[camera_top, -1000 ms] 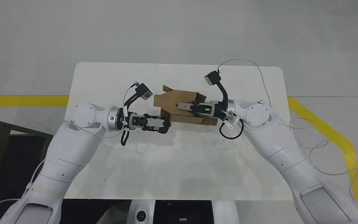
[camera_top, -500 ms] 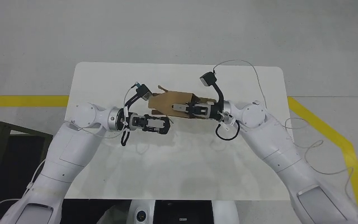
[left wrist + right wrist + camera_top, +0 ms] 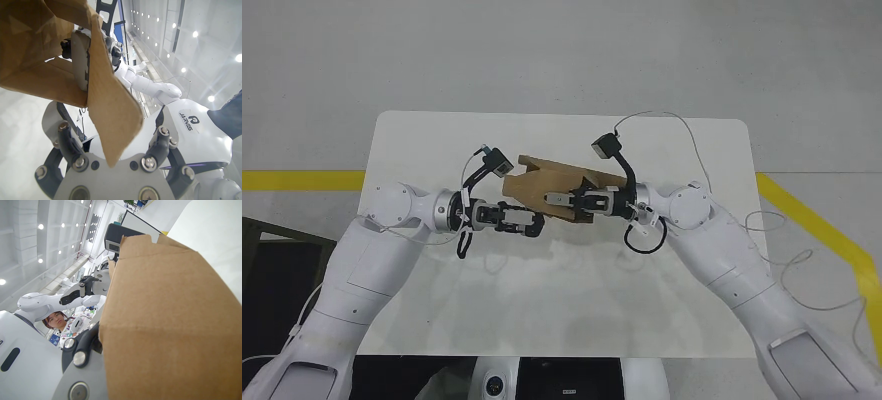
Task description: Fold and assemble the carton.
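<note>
The brown carton (image 3: 542,180) hangs partly unfolded above the middle of the white table (image 3: 442,300), tilted. My right gripper (image 3: 560,198) is shut on one of its walls; in the left wrist view one grey pad (image 3: 79,62) presses on the inside of that wall. In the right wrist view the carton (image 3: 166,317) covers the gripper's fingers. My left gripper (image 3: 534,224) sits just below the carton's near-left corner. Its fingers (image 3: 65,121) stand open, and a loose flap (image 3: 113,117) of the carton hangs between them without being clamped.
The table's bare surface lies all around the arms. A yellow floor line (image 3: 302,180) runs past both ends of the table. Loose cables (image 3: 692,120) trail from the right arm over the back right of the table.
The right arm has carried the carton leftward and tilted it toward the left gripper. The carton's flap now lies between the left gripper's open fingers, and the left arm has barely shifted.
</note>
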Available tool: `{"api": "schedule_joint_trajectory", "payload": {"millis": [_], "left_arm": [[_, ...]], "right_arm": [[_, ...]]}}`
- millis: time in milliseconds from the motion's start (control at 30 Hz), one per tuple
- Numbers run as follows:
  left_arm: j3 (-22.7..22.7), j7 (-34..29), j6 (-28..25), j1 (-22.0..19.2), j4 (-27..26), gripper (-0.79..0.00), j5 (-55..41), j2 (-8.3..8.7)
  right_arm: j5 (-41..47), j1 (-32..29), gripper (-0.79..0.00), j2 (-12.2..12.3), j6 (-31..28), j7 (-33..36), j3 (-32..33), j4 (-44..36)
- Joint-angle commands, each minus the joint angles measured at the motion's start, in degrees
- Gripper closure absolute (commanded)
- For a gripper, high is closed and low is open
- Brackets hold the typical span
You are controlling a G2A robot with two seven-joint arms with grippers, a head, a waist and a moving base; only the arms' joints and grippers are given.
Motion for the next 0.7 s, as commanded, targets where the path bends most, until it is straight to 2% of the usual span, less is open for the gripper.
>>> {"api": "schedule_joint_trajectory", "payload": {"millis": [0,367,667], "left_arm": [[-0.03,-0.03,-0.01,-0.02,0.02,-0.785,0.00,-0.02],[-0.68,-0.29,0.04,-0.16,0.48,-0.785,0.15,0.02],[-2.79,0.70,-0.37,-0.32,2.84,-0.785,0.45,0.33]], "right_arm": [[0.09,0.06,0.000,-0.14,0.02,0.06,-0.03,0.20],[0.30,0.18,0.000,-0.04,-0.80,0.92,2.44,1.80],[4.42,-2.60,0.000,1.35,0.96,7.49,6.23,2.33]]}}
